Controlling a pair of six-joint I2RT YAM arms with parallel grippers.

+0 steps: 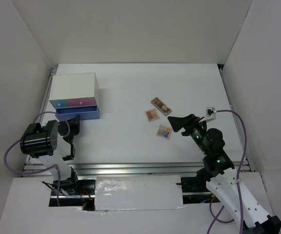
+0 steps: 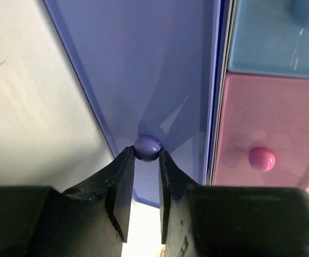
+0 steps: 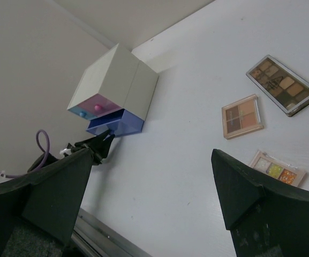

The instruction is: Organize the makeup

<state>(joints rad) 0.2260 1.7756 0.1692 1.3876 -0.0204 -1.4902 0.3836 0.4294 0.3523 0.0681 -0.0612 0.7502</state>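
Three flat palettes lie mid-table: brown [image 1: 161,105], pinkish-tan [image 1: 152,115] and multicoloured [image 1: 164,132]. The right wrist view shows the brown [image 3: 283,85], the pinkish-tan [image 3: 242,116] and the multicoloured one [image 3: 277,169]. My right gripper [image 1: 175,122] is open and empty, held above the table just right of the multicoloured palette. My left gripper [image 2: 147,155] is shut on the purple knob [image 2: 147,147] of the dark blue bottom drawer [image 1: 78,114], which stands pulled partly out. The bottle, tube and stick are out of view.
The white box [image 1: 74,87] stands at the back left, with a pink drawer [image 2: 261,128] and a light blue drawer [image 2: 277,37] shut above the blue one. White walls enclose the table on three sides. A metal rail [image 1: 130,168] runs along the near edge.
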